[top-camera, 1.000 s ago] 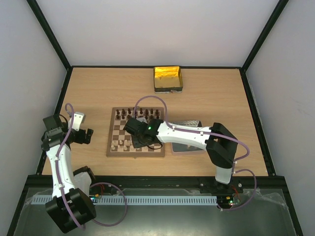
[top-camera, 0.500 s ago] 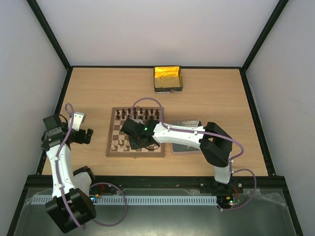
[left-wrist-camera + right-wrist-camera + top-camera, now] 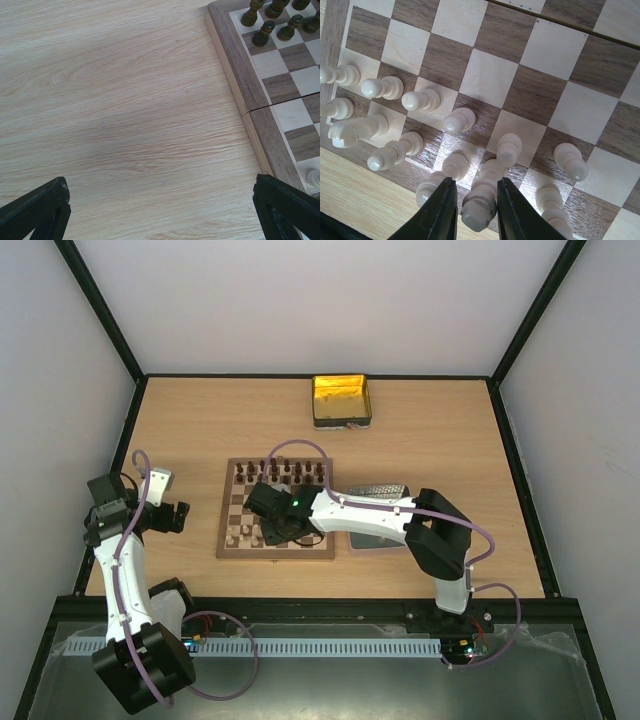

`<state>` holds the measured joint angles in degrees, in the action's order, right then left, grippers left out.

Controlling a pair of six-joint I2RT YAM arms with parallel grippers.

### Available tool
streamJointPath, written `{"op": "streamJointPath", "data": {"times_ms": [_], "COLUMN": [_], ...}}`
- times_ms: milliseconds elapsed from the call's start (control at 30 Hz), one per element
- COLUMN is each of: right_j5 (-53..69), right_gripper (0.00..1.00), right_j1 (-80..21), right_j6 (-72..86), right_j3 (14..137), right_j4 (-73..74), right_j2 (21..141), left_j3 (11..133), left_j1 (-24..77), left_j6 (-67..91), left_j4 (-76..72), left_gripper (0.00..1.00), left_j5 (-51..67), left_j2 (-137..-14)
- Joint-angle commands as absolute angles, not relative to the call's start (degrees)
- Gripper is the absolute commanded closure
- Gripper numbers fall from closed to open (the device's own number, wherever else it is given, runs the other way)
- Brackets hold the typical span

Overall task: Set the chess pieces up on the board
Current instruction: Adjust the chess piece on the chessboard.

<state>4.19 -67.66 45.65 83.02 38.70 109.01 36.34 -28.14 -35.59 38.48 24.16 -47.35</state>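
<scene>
Two grippers: left gripper [image 3: 160,202] and right gripper [image 3: 476,212], each with a pair of matt black fingers.
Left gripper state: released, with its fingers [image 3: 35,210] spread to the two lower corners of its wrist view and only bare table between them.
Right gripper state: closing on a cream piece [image 3: 479,202], with one finger on each side of it.
Cream piece: pale turned wood, smooth, with a blunt rounded top. Whether its base touches the board cannot be told.
Cream pieces [image 3: 420,100]: the same pale wood, in two rough rows just ahead of and on both sides of the right gripper. The farther row is small and round-headed, and the nearer row is taller.
Dark pieces [image 3: 285,472]: brown turned wood, ranked along the board's far side, beyond the right gripper.
Board [image 3: 238,510]: square and wooden, with brown and cream checks inside a brown border. It lies directly under the right gripper and off to the right of the left gripper, not touching it. A seam cuts across its border.
Table [image 3: 180,430]: light wood grain, flat.
Tin [image 3: 342,400]: shiny yellow-gold, rectangular and open-topped, well beyond the right gripper.
Tray [image 3: 385,488]: flat and grey, to the right of the right gripper, beside the board, partly hidden under the right arm.
</scene>
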Motion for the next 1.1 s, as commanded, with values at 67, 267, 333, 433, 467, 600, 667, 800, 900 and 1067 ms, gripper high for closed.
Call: {"op": "streamJointPath", "data": {"times_ms": [67, 267, 333, 433, 467, 600, 667, 800, 900, 1067], "right_j5": [3.87, 3.61, 3.54, 3.22, 3.09, 2.73, 2.64, 2.31, 2.33, 2.13], "right_gripper": [0.78, 0.79, 0.80, 0.80, 0.80, 0.81, 0.81, 0.81, 0.81, 0.81], "right_j1": [-68.29, -68.29, -68.29, -68.29, -68.29, -68.29, -68.29, -68.29, -68.29, -68.29], "right_j6": [45.57, 45.75, 45.78, 45.72, 45.71, 45.70, 45.75, 45.70, 45.62, 45.73], "right_j3": [82.23, 81.22, 80.97, 80.89, 80.92, 81.25, 81.37, 81.96, 82.39, 83.01], "right_j4": [38.59, 38.73, 38.78, 39.13, 39.26, 39.66, 39.82, 40.37, 40.83, 41.67], "right_j2": [109.05, 108.82, 108.64, 108.22, 108.13, 107.80, 107.74, 107.67, 107.52, 107.27], "left_j3": [35.82, 35.76, 35.75, 35.74, 35.70, 35.77, 35.70, 35.77, 35.77, 35.78], "left_j1": [-27.95, -27.95, -27.95, -27.95, -27.95, -27.97, -27.95, -27.97, -27.95, -27.91], "left_j6": [-35.91, -35.93, -35.90, -35.93, -35.91, -35.90, -35.94, -35.96, -36.03, -36.03], "left_j4": [38.84, 38.81, 38.77, 38.83, 38.83, 38.82, 38.77, 38.77, 38.80, 38.89], "left_gripper": [0.01, 0.01, 0.01, 0.01, 0.01, 0.01, 0.01, 0.01, 0.01, 0.01], "left_j5": [25.03, 24.95, 24.96, 25.00, 25.04, 25.05, 25.05, 25.04, 25.09, 25.09], "left_j2": [-47.36, -47.29, -47.30, -47.29, -47.29, -47.46, -47.40, -47.38, -47.42, -47.46]}}
